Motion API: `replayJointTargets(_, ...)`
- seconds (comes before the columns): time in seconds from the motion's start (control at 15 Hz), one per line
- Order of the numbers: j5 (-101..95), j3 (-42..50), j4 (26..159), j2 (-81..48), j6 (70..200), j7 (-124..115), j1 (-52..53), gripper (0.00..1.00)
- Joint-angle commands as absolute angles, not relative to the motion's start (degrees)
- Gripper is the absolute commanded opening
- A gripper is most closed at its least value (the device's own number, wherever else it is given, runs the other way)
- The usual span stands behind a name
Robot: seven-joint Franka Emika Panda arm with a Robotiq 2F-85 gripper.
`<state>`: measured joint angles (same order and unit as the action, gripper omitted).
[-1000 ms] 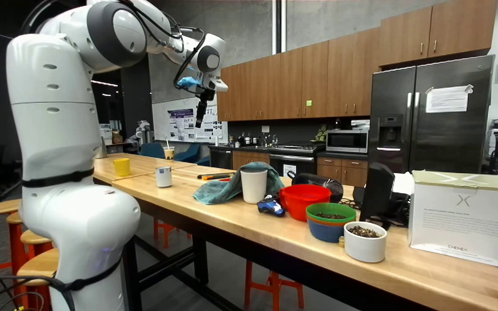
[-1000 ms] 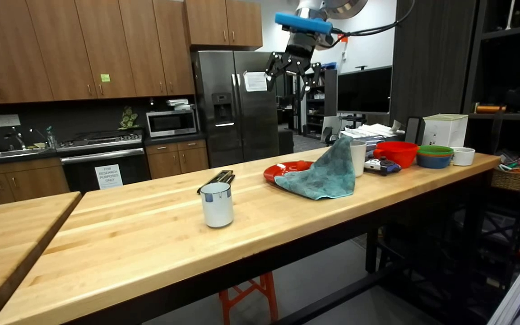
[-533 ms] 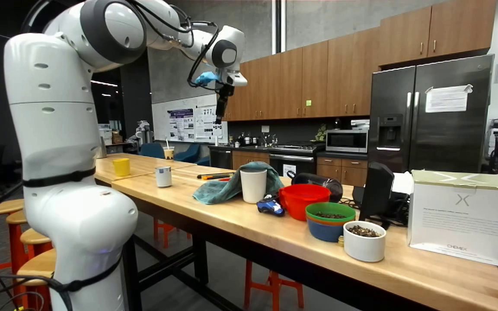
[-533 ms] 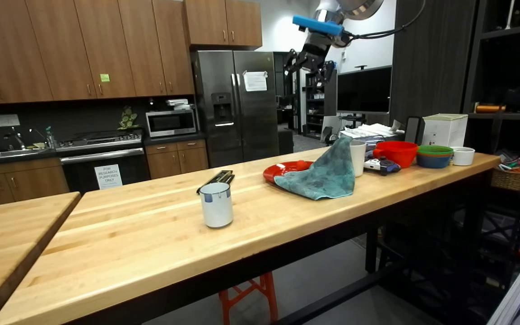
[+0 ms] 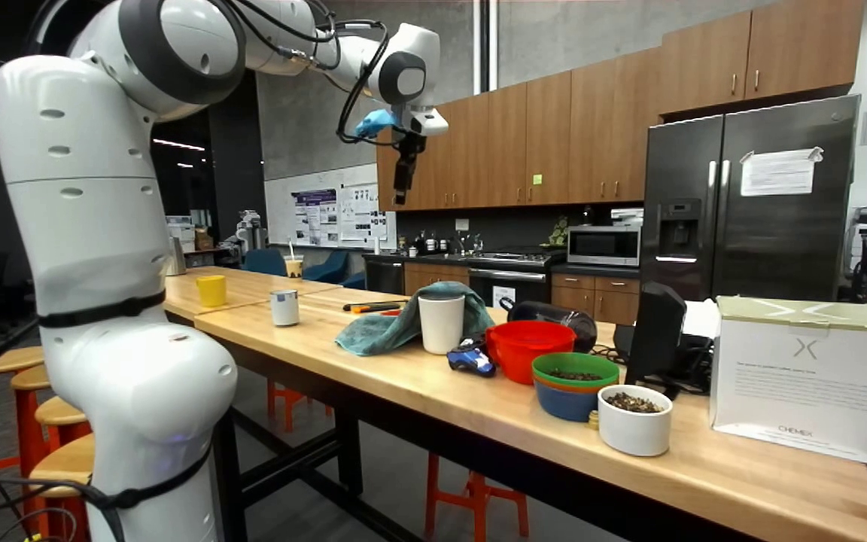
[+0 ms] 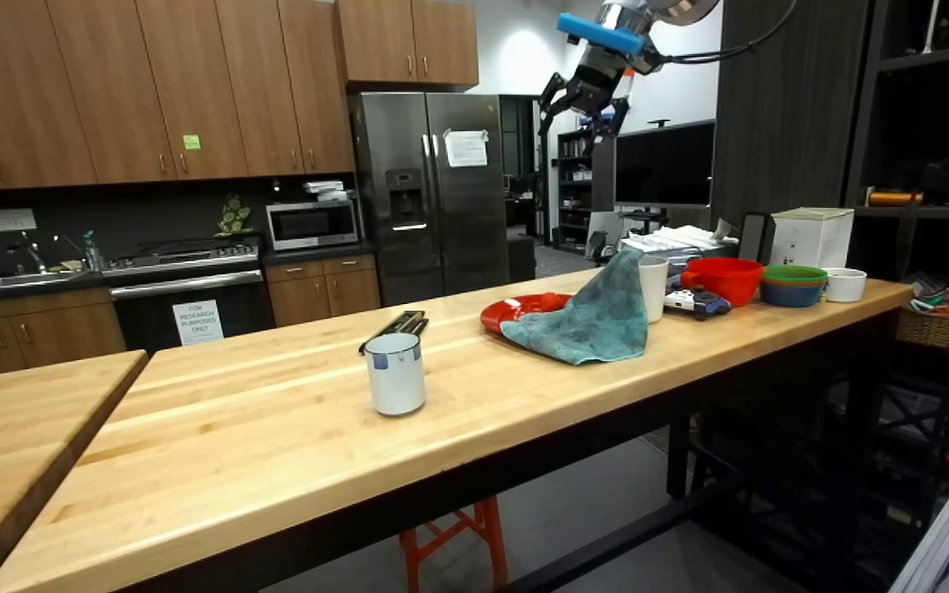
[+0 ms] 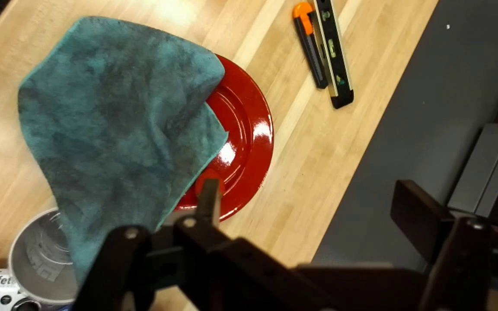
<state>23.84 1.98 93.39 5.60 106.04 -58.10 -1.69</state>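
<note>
Cloth [image 7: 119, 116]: in the wrist view, it is blue-green and lies over part of a red plate [image 7: 249, 129].
Table [image 7: 301, 181]: a strip of wood runs right of the cloth, beyond the plate, up to the long edge; past it is grey floor [image 7: 404, 129].
Gripper [image 7: 307, 196]: spread wide, right of the cloth, lots of air between its fingers [image 7: 419, 218]; one shows just by the cloth, the other out past the table's edge.
Level [image 7: 334, 54] and knife [image 7: 311, 47]: up and right of the cloth, side by side.
Mug [image 6: 396, 375]: in an exterior view, left of the cloth, well apart; the gripper hangs high above the cloth, wide air between.
Red bowl [image 5: 527, 352], green bowl [image 5: 575, 369], white bowl [image 5: 634, 423]: in an exterior view, in a row right of the cloth, the white one farthest, close to the near edge.
</note>
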Motion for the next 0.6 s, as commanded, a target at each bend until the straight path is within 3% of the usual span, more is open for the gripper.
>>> replayJointTargets(0.0, 24.2, 2.5, 93.9, 6.9, 107.4, -58.6, -2.5, 1.00)
replayJointTargets(0.53, 24.7, 1.2, 108.7, 12.5, 111.0, -57.1, -1.9, 1.00)
